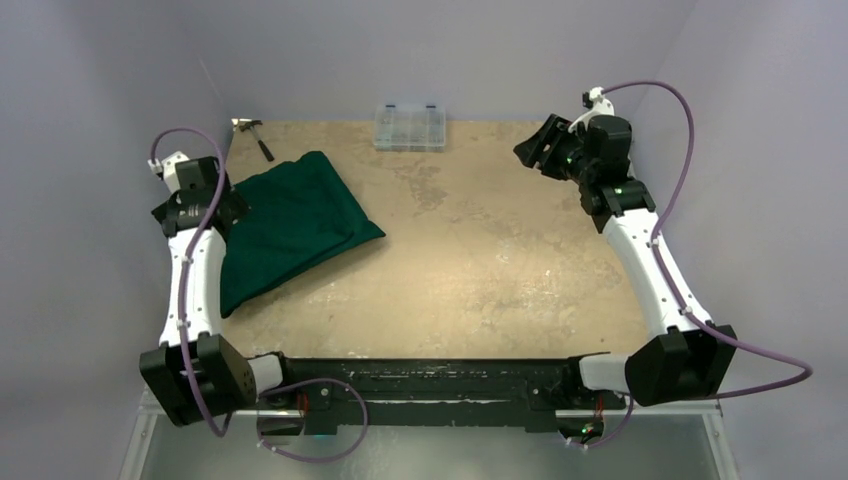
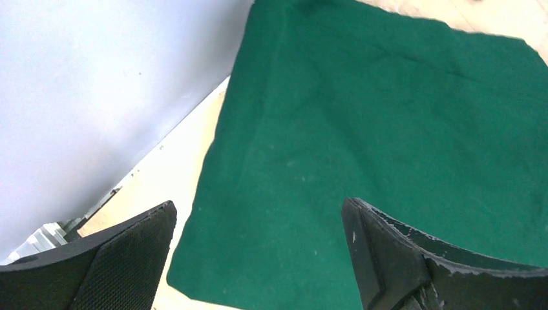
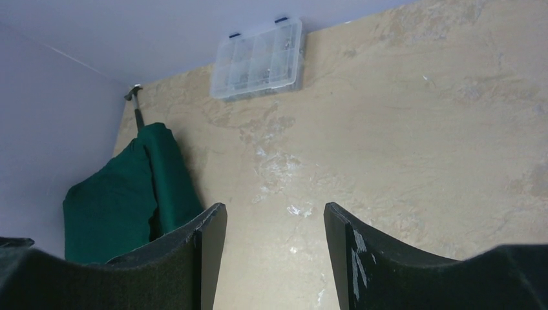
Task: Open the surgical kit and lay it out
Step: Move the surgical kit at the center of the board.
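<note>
The surgical kit (image 1: 295,225) is a dark green cloth bundle, folded shut, lying at the left of the table; what it holds is hidden. My left gripper (image 1: 222,208) hangs over the bundle's left edge, close to the side wall. In the left wrist view the green cloth (image 2: 388,129) fills the frame, and the left gripper (image 2: 258,203) is wide open above it with nothing between the fingers. My right gripper (image 1: 535,148) is raised at the far right, apart from the kit. It stands open (image 3: 274,206) over bare table, with the cloth (image 3: 123,200) far off.
A clear plastic compartment box (image 1: 410,127) sits against the back wall, also in the right wrist view (image 3: 258,58). A small hammer (image 1: 255,135) lies in the back left corner, just behind the cloth. Purple-grey walls close in the left, back and right sides.
</note>
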Controlling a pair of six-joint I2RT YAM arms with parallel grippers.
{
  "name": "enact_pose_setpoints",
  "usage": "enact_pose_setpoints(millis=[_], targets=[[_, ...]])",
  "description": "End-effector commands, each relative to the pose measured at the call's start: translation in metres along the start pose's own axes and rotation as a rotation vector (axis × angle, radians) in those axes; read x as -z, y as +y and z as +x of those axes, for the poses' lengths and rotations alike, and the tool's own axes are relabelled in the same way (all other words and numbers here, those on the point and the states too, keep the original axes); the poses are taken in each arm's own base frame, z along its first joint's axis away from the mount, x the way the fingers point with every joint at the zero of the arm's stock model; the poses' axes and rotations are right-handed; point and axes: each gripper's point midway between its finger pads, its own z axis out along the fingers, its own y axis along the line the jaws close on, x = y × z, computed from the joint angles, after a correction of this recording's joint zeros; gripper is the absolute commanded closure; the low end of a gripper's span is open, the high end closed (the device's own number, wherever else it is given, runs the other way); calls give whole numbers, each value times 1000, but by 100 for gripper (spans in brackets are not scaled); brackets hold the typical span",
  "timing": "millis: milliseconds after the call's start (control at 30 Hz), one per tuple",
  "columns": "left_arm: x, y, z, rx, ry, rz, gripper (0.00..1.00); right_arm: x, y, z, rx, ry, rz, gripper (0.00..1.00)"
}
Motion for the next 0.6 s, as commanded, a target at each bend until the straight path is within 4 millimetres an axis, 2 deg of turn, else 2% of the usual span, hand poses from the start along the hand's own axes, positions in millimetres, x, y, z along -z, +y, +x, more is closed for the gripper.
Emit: enact_pose_setpoints(millis=[0, 300, 567], targets=[[-10, 5, -33, 119, -16, -6, 1, 4, 1, -5, -7, -12, 11, 39], [-45, 64, -6, 301, 104, -179, 1, 2, -9, 6, -13, 20, 49, 38], [-74, 63, 30, 380, 164, -154, 3, -12, -12, 13, -26, 57, 54, 38]])
